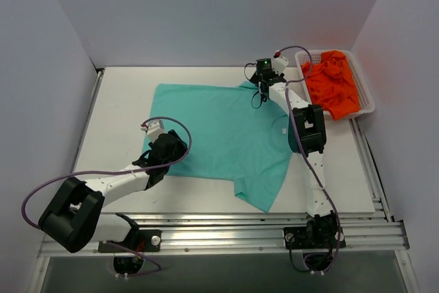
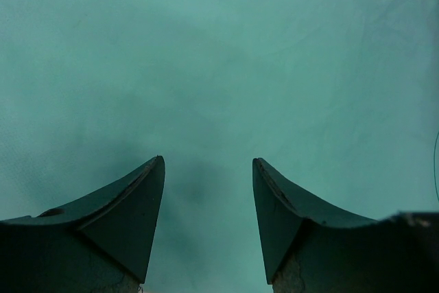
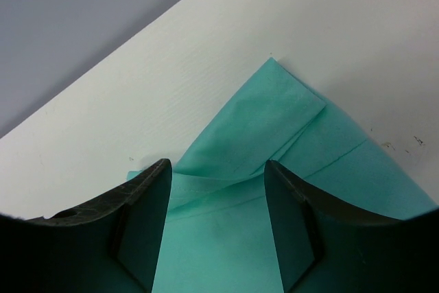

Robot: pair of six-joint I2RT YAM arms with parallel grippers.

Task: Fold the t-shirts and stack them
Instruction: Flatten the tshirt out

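Note:
A teal-green t-shirt (image 1: 219, 135) lies spread flat on the white table, one sleeve pointing toward the near edge. My left gripper (image 1: 170, 150) hovers over its left hem. In the left wrist view the left gripper (image 2: 208, 162) is open, with only smooth teal cloth (image 2: 219, 66) below the fingers. My right gripper (image 1: 259, 79) is at the shirt's far right corner. It (image 3: 218, 166) stands open over a folded-over teal sleeve (image 3: 274, 111), nothing pinched between its fingers. Crumpled orange t-shirts (image 1: 333, 84) fill a basket at the back right.
The white basket (image 1: 368, 97) sits against the right wall, just beyond the right arm's elbow (image 1: 305, 128). Grey walls close in the table (image 1: 120, 101) on three sides. A metal rail (image 1: 226, 228) runs along the near edge.

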